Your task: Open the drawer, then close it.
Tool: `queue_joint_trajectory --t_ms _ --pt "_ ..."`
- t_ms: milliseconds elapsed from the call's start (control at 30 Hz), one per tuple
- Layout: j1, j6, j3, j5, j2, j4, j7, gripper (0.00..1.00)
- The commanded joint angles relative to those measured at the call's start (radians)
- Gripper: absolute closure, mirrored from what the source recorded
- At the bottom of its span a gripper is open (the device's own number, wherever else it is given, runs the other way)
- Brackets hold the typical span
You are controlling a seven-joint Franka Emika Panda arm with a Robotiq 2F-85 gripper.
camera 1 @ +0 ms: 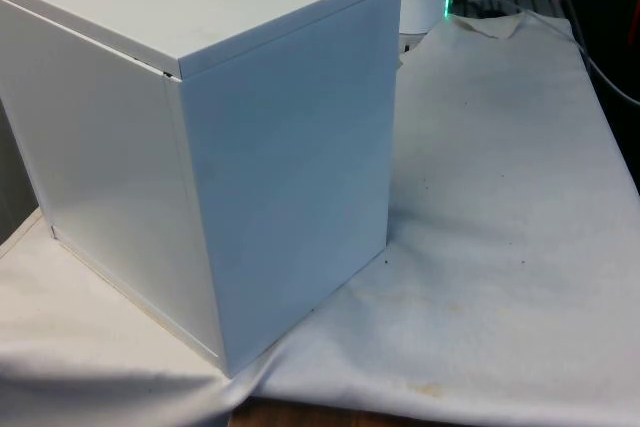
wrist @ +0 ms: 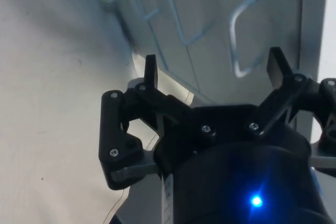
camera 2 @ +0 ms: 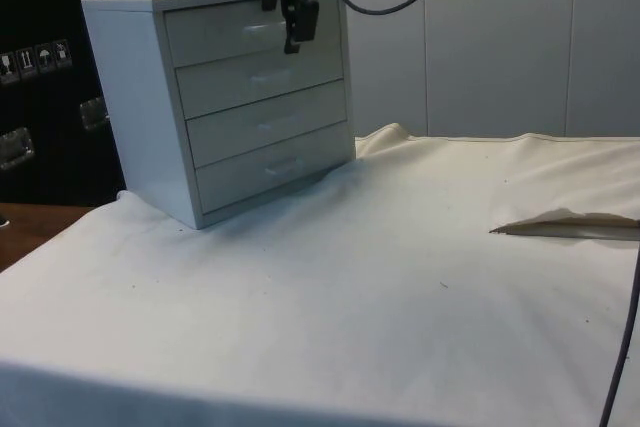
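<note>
Pale grey four-drawer chest (camera 2: 220,97) on the cloth, drawers seemingly all shut.

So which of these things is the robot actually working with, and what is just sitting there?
For the job:
- chest of drawers, all four drawers shut
- top drawer
- gripper, open, in front of the top drawer

Just there:
- white cloth over the table
- dark cabinets behind

Gripper (wrist: 212,69): black, two-fingered, fingers (wrist: 150,73) spread wide apart with nothing between them. In the side view the gripper (camera 2: 292,45) hangs pointing downward, high in the picture, with a dark cable arcing away from the wrist above it.
</note>
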Motion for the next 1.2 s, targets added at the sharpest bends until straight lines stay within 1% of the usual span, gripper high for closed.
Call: queue_joint_trajectory --t_ms 0,67,100,133,300,367,400,433,467,533,567,600,667,700,733,767,800,1033,1067,1100,1167 --pt "0.005 0.020 -0.002 0.015 0.018 0.002 -0.004 0.00" --pt "0.004 0.040 -0.002 0.013 0.038 0.005 0.006 0.00" --pt "0.002 0.025 0.001 0.006 0.032 0.005 0.010 0.00" --pt "0.002 0.047 -0.002 0.011 0.044 0.005 0.010 0.00" --pt "-0.001 0.076 -0.006 -0.003 0.064 0.007 0.030 0.00" --pt "-0.002 0.081 -0.006 -0.006 0.066 0.006 0.033 0.00" --pt "0.001 0.064 -0.004 0.005 0.062 0.005 0.025 0.00" --pt "-0.002 0.083 -0.006 -0.007 0.068 0.006 0.035 0.00" --pt "-0.002 0.085 -0.006 -0.008 0.069 0.005 0.036 0.00" --pt "-0.002 0.090 -0.007 -0.010 0.073 0.005 0.039 0.11" --pt "-0.002 0.092 -0.007 -0.010 0.074 0.005 0.040 0.19" --pt "-0.003 0.093 -0.008 -0.010 0.075 0.005 0.041 0.25" --pt "-0.003 0.095 -0.008 -0.013 0.077 0.005 0.043 0.36" --pt "0.000 0.077 -0.005 0.001 0.072 0.004 0.032 0.40" --pt "-0.003 0.096 -0.008 -0.014 0.078 0.006 0.045 0.40" --pt "-0.003 0.096 -0.008 -0.017 0.078 0.006 0.047 0.45" --pt "-0.002 0.097 -0.009 -0.024 0.078 0.007 0.052 0.55" --pt "-0.002 0.099 -0.010 -0.035 0.079 0.008 0.061 0.86" --pt "-0.001 0.077 -0.009 -0.021 0.072 0.017 0.042 0.90" --pt "-0.002 0.099 -0.010 -0.035 0.079 0.008 0.061 0.98" --pt "-0.002 0.099 -0.010 -0.035 0.079 0.008 0.061 0.98"
